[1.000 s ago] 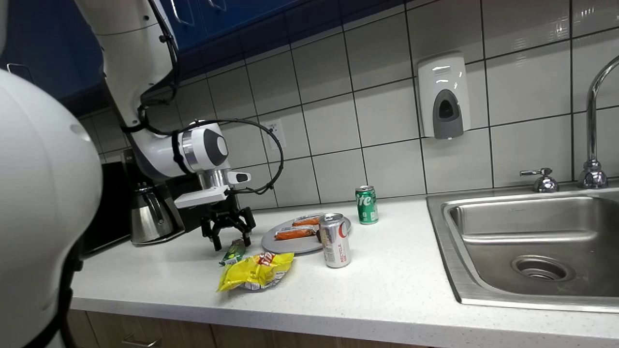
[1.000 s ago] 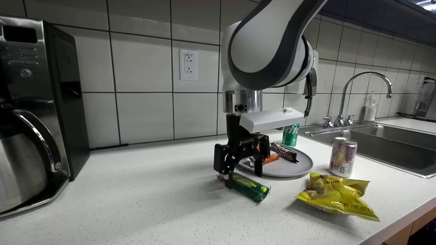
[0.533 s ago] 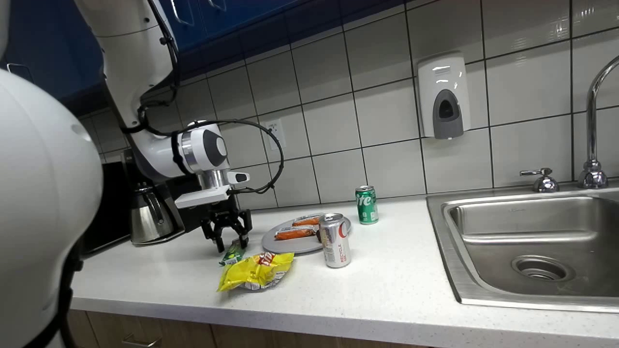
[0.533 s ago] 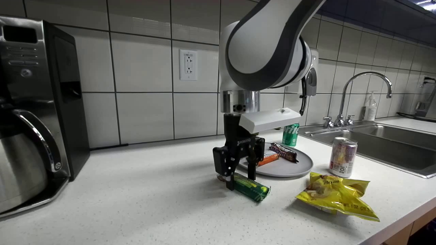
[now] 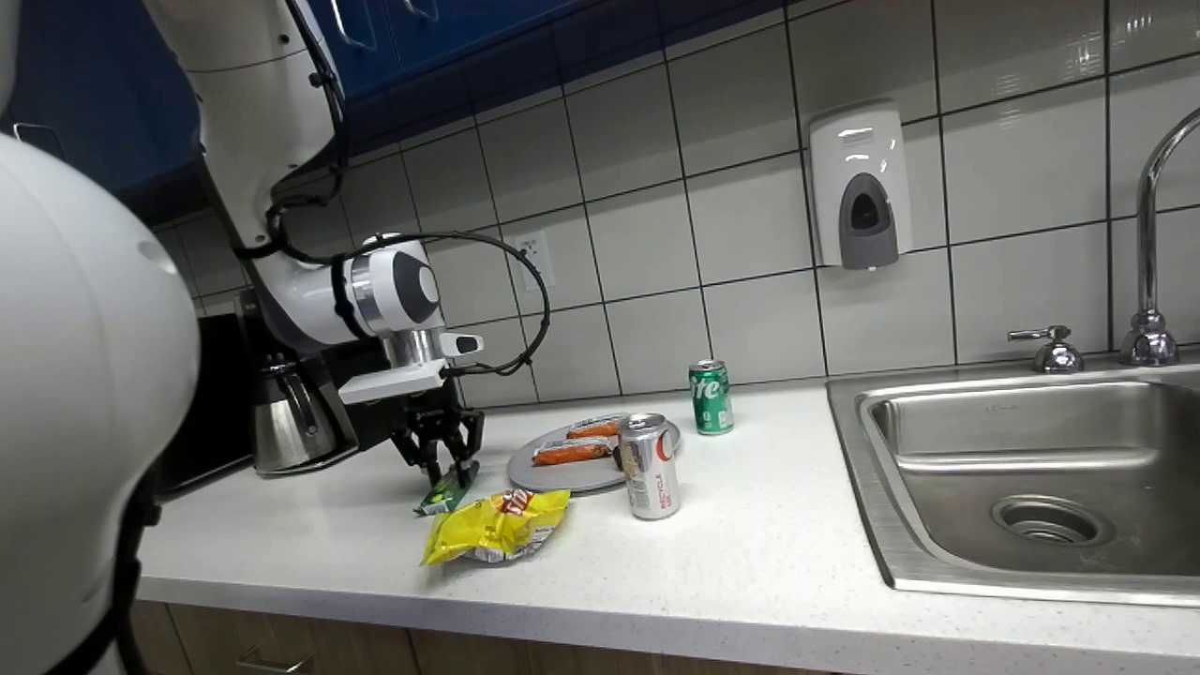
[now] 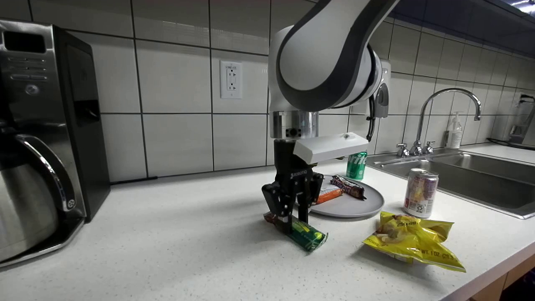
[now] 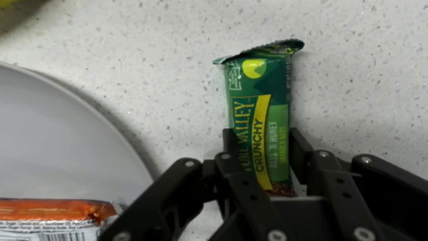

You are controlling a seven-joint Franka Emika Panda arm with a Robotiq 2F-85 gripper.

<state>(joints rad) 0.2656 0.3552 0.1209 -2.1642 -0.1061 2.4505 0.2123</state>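
Observation:
A green granola bar (image 7: 255,83) lies on the white counter, its wrapper printed with yellow and pale lettering. My gripper (image 7: 262,139) points down over it, one finger against each long side in the wrist view. In both exterior views the fingertips reach to counter level around the bar (image 6: 310,236), nearer its far end. That far end is partly covered by the gripper in the wrist view. Beside it a grey plate (image 6: 359,207) carries an orange-wrapped bar (image 6: 328,195) and a dark-wrapped bar (image 6: 348,187); an exterior view shows two orange-wrapped bars (image 5: 572,452) there.
A yellow chip bag (image 6: 411,241) lies close to the granola bar, towards the counter's front. A silver can (image 5: 649,467) and a green can (image 5: 712,401) stand upright by the plate. The coffee maker (image 6: 79,125) and the sink (image 5: 872,525) stand at opposite ends.
The jaws have come together from wide apart until they meet the granola bar's sides. The bar has shifted and turned slightly. The arm moved a little at first, then stayed put.

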